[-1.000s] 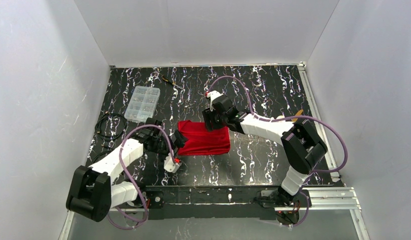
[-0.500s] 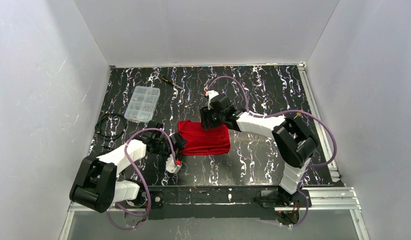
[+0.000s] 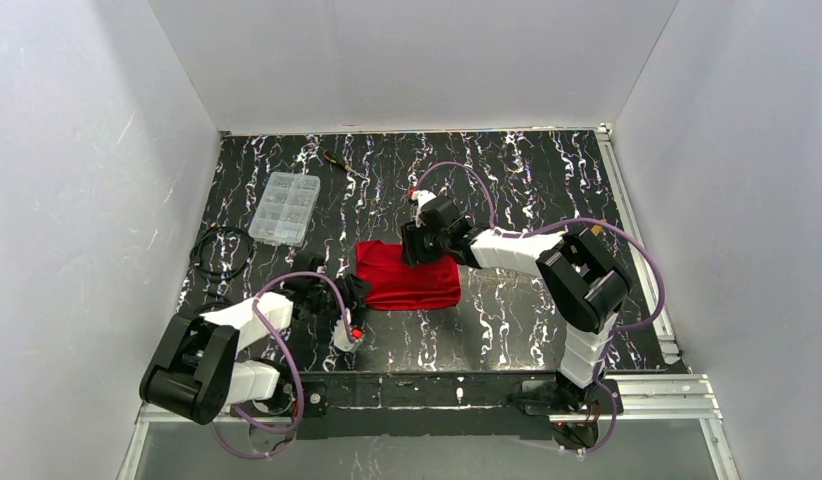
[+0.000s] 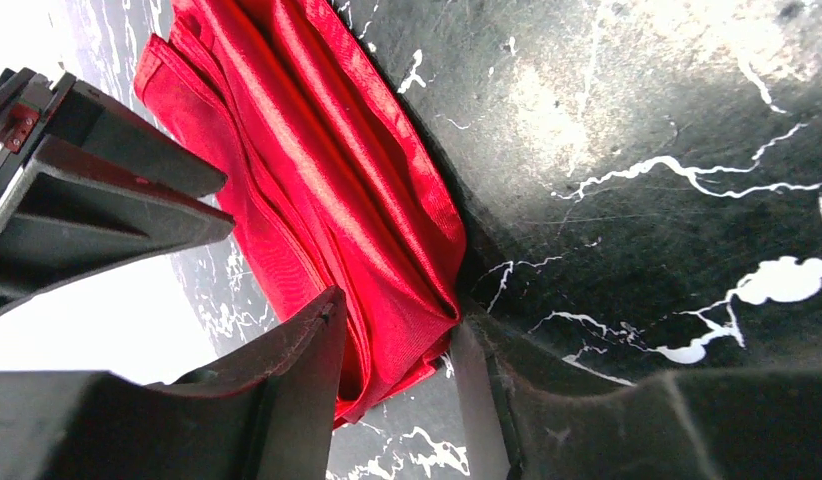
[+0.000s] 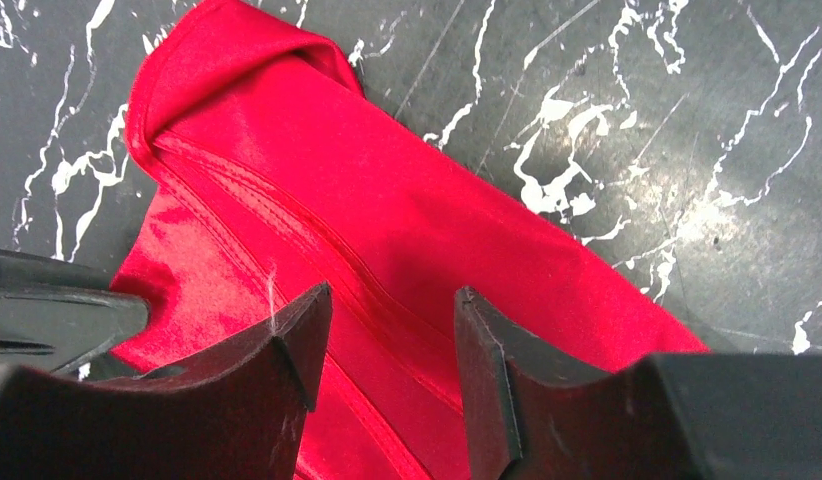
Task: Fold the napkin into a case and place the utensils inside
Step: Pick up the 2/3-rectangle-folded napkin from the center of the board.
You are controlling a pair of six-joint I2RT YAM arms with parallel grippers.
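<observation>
Left fingers point(image 4: 287, 380) around napkin point(image 4: 327, 180) corner, grip unclear; right fingers point(image 5: 257, 380) apart over napkin; box point(image 3: 284, 208) contents indistinct.

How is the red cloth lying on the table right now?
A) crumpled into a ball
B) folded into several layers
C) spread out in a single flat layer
B: the left wrist view shows the napkin as stacked layers with folded edges.
</observation>
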